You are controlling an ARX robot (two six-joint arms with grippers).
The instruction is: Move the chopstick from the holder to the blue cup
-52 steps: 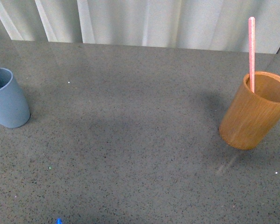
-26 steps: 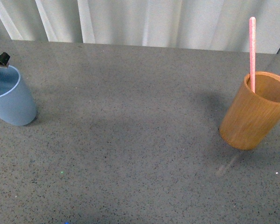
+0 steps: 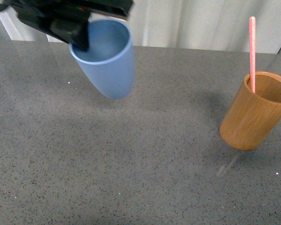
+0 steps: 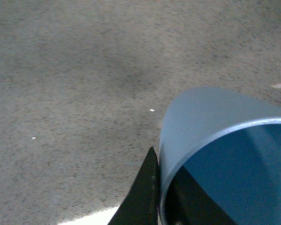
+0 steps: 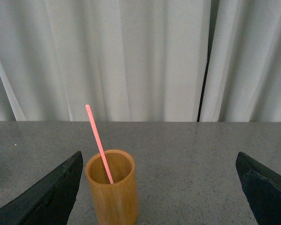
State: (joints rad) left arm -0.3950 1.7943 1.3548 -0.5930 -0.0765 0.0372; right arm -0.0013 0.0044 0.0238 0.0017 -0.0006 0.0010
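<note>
While the cup (image 3: 105, 58) hangs in the air like this, tipped with its mouth toward the robot, I'd say the grip is the weak spot. Left gripper (image 3: 80, 41) is clamped on the rim only, one finger (image 4: 142, 197) outside the wall and the other apparently inside. So it's a pinch on a thin, smooth lip with the whole cup hanging below it. Any quick swing or hard stop and I could see it pivoting in that pinch, or slipping out and bouncing on the table (image 3: 131, 164).

Chopstick (image 3: 252, 51) sits in the holder (image 3: 255, 115) over on the right, well apart from the cup, leaning inside with most of it sticking up. Right gripper (image 5: 158, 159) is wide open and empty, facing the holder from a little way back.

Other stuff that could bite:
- The holder looks light, so fingers coming in low or off-centre could knock it, or tip it if the stick gets dragged out at an angle.
- The stick is skinny, so it's easy to close on air or have it twist in the jaws.
- If the cup gets set down tilted like it is now, it may wobble, and a long stick dropped into a short cup could lever it over.
</note>
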